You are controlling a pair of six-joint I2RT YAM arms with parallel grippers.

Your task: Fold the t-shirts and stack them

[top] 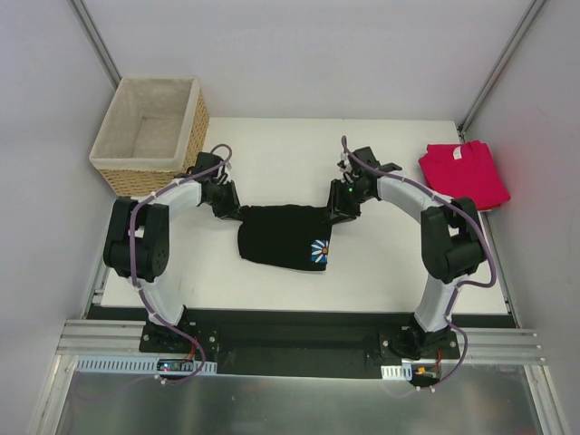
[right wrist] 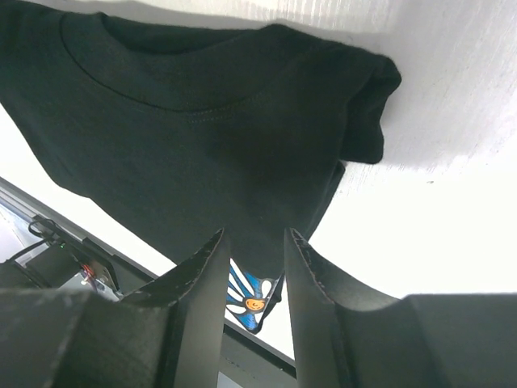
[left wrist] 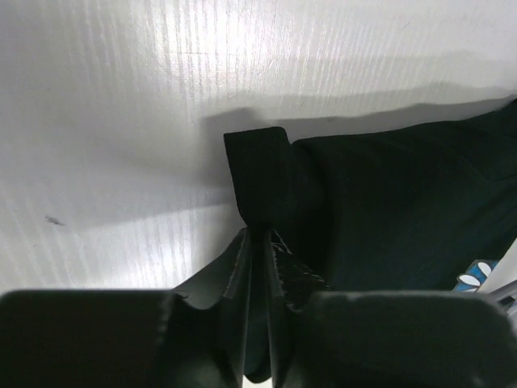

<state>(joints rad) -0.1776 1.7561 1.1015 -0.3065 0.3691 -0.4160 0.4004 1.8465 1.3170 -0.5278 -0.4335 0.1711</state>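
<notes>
Twin white-and-black arms with purple cabling
The left arm (top: 168,197) and right arm (top: 412,192) have white link shells and bulky black joints; a purple cable (top: 135,258) loops along each; a green light (top: 348,191) dots the right wrist; the fingers (right wrist: 198,275) are dark and ridged.

Far left on table (top: 272,149): basket (top: 149,127). Mid-table: t-shirt (top: 281,237), left gripper (top: 231,210) at left edge, right gripper (top: 337,215) at far right corner. Far right: second t-shirt (top: 464,172), well apart.

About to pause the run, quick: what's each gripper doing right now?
Left gripper: shut on a fold of the black t-shirt.
Right gripper: open, jaws apart at the same shirt's edge, no grip visible.
</notes>
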